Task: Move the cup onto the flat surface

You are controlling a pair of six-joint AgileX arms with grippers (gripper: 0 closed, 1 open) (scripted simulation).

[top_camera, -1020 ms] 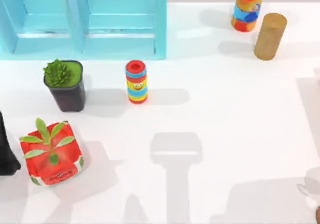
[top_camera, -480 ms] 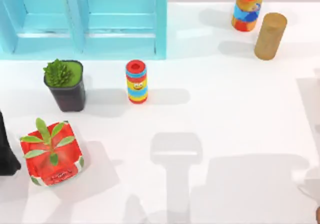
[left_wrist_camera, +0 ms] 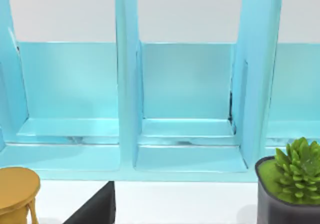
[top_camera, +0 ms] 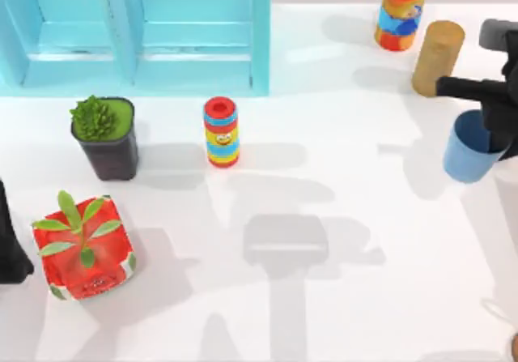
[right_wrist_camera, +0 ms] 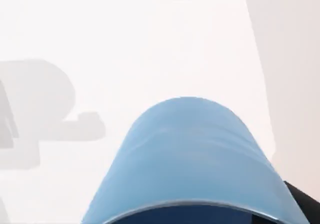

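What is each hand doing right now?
Left hand: parked at the table's left edge; grip cannot be told.
Right hand: closed on the small light-blue tapered cup.

Your right arm reaches in from the right edge of the table, its gripper (top_camera: 495,131) clamped on the cup (top_camera: 469,155) at the rim. Your left arm (top_camera: 10,244) sits parked at the left edge.

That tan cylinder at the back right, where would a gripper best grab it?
Probably around its smooth side, near the upper half. The tan cylinder stands upright with a flat top, so fingers would likely come down from above and close across its width. The right gripper, holding the cup, hangs close beside it.
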